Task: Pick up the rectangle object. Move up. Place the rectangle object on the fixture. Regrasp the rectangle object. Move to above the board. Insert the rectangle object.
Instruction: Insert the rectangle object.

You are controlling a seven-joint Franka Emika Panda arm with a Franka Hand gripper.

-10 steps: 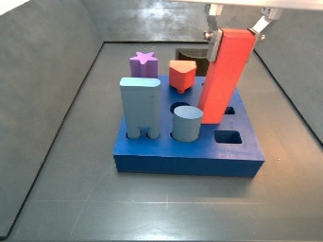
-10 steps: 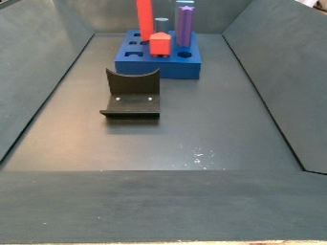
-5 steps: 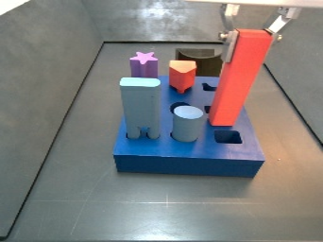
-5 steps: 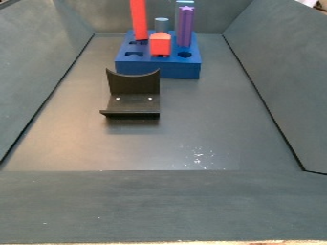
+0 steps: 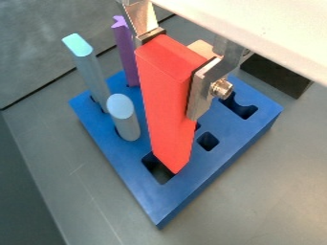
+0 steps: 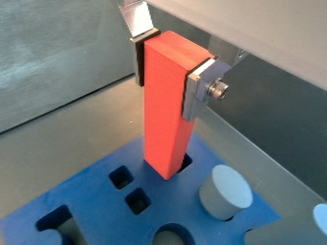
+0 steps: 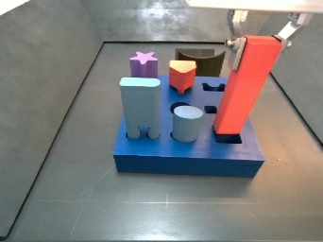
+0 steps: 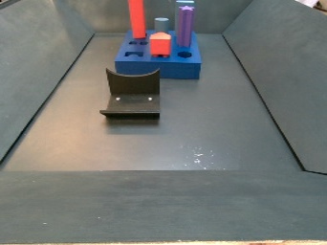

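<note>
The gripper [image 5: 175, 59] hangs over the near right corner of the board [image 7: 190, 156], its flat silver fingers [image 6: 202, 86] clamped on the upper sides of the rectangle object [image 7: 246, 87]. This long, smooth red block stands upright, and its lower end hangs just above an oblong hole at the board's edge; in both wrist views its foot overlaps the hole's rim, though it has not gone in. The board is a thick matte blue slab with shaped cut-outs, a small square one open just beside the red block [image 5: 209, 144]. On it also stand a tall light-blue block [image 7: 140, 107], a pale round peg [image 7: 187, 123], a purple star-topped post [image 7: 144, 64] and a short red piece [image 7: 183, 75]. The fixture [image 8: 133, 93], dark and angled, sits well apart on the bare grey floor [image 8: 192, 134], with open room around it inside sloping grey walls.
</note>
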